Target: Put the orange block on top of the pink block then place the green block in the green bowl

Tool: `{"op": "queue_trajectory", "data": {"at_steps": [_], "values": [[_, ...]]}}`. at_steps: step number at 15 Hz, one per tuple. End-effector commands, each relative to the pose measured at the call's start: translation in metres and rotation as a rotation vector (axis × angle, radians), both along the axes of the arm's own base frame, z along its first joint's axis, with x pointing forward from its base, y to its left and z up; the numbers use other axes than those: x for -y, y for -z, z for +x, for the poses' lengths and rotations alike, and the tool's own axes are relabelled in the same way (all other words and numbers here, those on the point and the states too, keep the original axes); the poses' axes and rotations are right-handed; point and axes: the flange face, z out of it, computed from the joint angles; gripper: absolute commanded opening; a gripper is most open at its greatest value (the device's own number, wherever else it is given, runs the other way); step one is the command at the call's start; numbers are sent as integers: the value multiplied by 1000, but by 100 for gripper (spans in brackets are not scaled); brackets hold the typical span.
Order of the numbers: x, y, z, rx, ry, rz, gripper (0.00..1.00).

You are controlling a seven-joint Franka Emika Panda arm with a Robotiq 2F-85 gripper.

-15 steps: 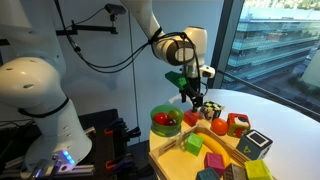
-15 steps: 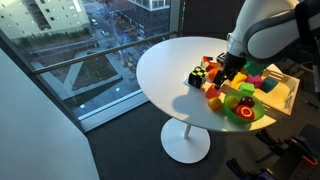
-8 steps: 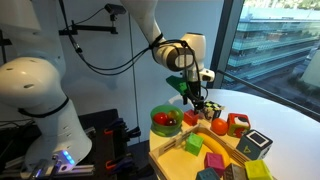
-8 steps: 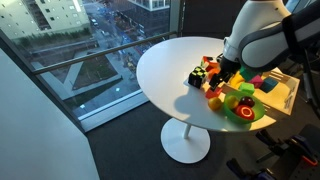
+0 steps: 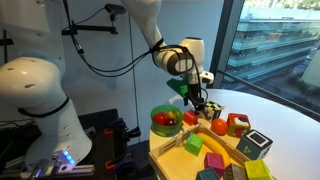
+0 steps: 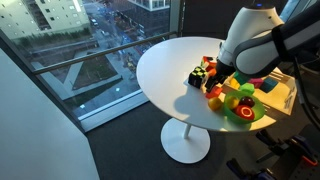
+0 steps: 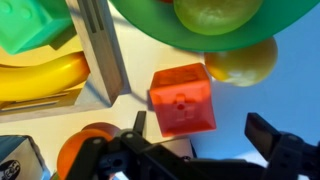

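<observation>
Now fingers (image 7: 272,138) spread by reddish block (image 7: 182,98), w/ yellow fruit (image 7: 247,62), green bowl (image 7: 145,22) beside.

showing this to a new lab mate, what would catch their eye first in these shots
The open gripper hangs over the orange block in the middle of the wrist view. Next to the block sits the green bowl with a yellow-green fruit in it, by a wooden tray. In an exterior view, the big window looking down on the city stands out beside the round white table.
</observation>
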Motion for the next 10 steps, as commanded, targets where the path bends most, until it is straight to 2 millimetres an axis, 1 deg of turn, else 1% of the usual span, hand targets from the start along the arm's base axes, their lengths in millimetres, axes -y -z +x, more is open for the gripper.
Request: {"op": "queue_trajectory", "data": {"at_steps": [1, 3, 6, 10], "values": [[-4, 5, 10, 20, -1, -16, 100], [-5, 7, 11, 26, -9, -19, 100], [-3, 4, 13, 34, -14, -24, 100], [5, 3, 16, 37, -12, -35, 100]]}}
